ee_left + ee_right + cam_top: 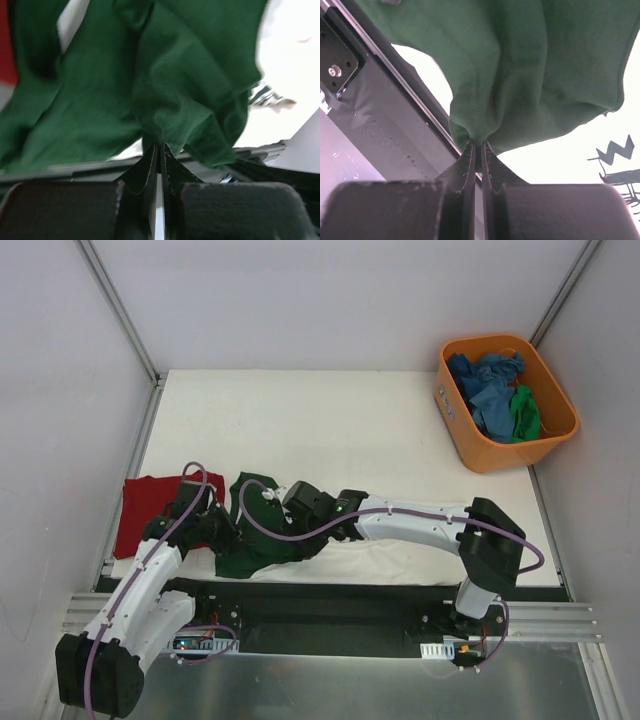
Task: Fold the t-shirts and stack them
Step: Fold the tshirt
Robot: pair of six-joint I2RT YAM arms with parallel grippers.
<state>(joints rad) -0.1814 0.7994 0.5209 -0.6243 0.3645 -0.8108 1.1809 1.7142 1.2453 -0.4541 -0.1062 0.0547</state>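
White soft t-shirt w/ dark green back & sleeves point(262, 540) lies bunched at the near edge of the white worktop point(330, 420), left of centre, green side mostly up. Its white part spreads to the right along the near edge, under the right arm.

Left tool point(218, 528) is clamped on a fold of the green cloth. In the left wrist view the tool point(159, 148) has both fingers pressed together, w/ fabric gathered right at the tips & draping away above.

Right tool point(283, 502) is clamped on the same shirt, further right. In the right wrist view the tool point(477, 145) pinches a puckered green fold. A bit of black cartoon print point(615, 167) shows on the white cloth at lower right.

Plain dark red t-shirt point(150, 508) lies flat just left of the green one, partly under the left arm, near the worktop's left edge.

Orange plastic tub point(500, 458) sits at the far right corner, well apart. It holds crumpled blue shirts point(488, 390) & a green shirt point(525, 412).
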